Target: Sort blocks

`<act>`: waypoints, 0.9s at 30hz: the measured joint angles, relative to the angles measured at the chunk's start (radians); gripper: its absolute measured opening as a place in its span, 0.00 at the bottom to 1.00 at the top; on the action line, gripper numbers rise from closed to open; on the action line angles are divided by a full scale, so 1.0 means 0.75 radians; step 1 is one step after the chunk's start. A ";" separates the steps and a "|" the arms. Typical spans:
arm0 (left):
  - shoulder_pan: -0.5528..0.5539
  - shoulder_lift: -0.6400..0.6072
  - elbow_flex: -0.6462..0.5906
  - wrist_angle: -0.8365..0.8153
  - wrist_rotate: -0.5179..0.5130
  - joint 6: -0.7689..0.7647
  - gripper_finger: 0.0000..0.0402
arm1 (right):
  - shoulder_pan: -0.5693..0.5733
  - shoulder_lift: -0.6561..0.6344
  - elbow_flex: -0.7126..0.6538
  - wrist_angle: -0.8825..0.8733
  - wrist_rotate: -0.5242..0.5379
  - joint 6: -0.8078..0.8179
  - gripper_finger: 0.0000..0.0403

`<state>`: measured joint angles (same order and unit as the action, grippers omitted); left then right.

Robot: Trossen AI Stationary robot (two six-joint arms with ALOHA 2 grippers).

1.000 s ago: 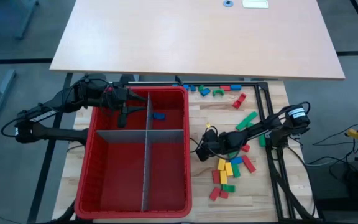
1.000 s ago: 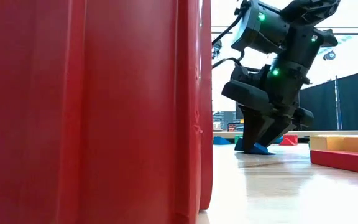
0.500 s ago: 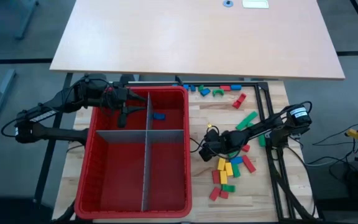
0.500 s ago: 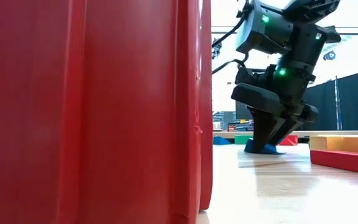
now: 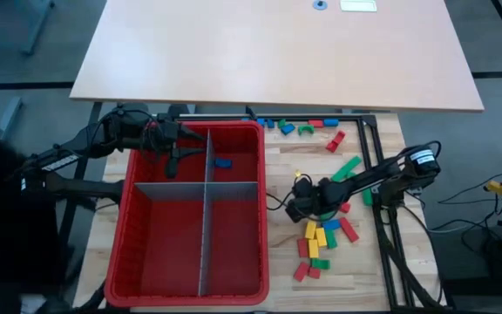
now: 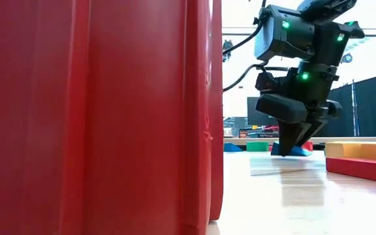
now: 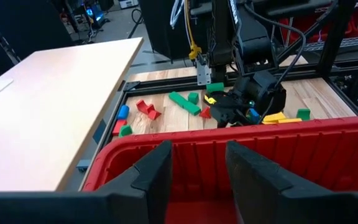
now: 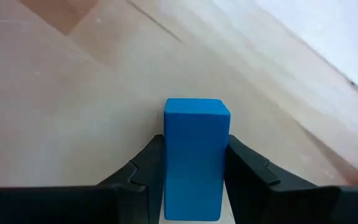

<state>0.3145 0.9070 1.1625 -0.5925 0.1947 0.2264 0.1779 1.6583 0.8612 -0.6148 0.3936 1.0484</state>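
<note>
My right gripper (image 5: 293,208) is on the wooden table just right of the red bin (image 5: 264,218), shut on a blue block (image 8: 196,155). In the low view the gripper (image 6: 287,151) points down close over the wood. Loose red, yellow, green and blue blocks (image 5: 322,240) lie on the table to its right. Another blue block (image 5: 223,162) lies on the floor of the bin's far right compartment. My left gripper (image 5: 174,162) hangs open over the bin's far left compartment, with nothing between its fingers (image 7: 160,171). My right gripper pinches the blue block's two long sides (image 8: 174,171) between its two fingers. The fingers lie along the block, whose square end (image 8: 197,107) sticks out past the fingertips. They slant down from the table's right side. Whether the block touches the wood, I cannot tell.
Grey dividers (image 5: 205,218) split the bin into four compartments. More blocks (image 5: 308,128) lie along the far edge, and a long green one (image 5: 347,168) lies farther right. A black frame rail (image 5: 375,157) runs along the right. A dark shape (image 5: 7,227) stands at the table's left.
My right gripper has moved a little toward the table's right edge, away from the bin, carrying the blue block along. A dark shape has come in beside the table's left.
</note>
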 joint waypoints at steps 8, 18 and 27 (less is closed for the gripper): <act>0.000 0.000 0.000 0.002 0.000 -0.012 0.32 | -0.005 -0.147 0.000 -0.093 0.135 -0.003 0.28; 0.000 0.000 0.000 0.002 -0.001 -0.034 0.34 | -0.012 -0.482 0.001 -0.086 0.327 -0.060 0.28; 0.000 0.005 0.000 0.017 -0.001 -0.035 0.31 | -0.015 -0.650 0.003 0.466 0.354 -0.454 0.29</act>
<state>0.3145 0.9108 1.1625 -0.5796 0.1944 0.2001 0.1667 1.1706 0.8635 -0.2654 0.6589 0.7082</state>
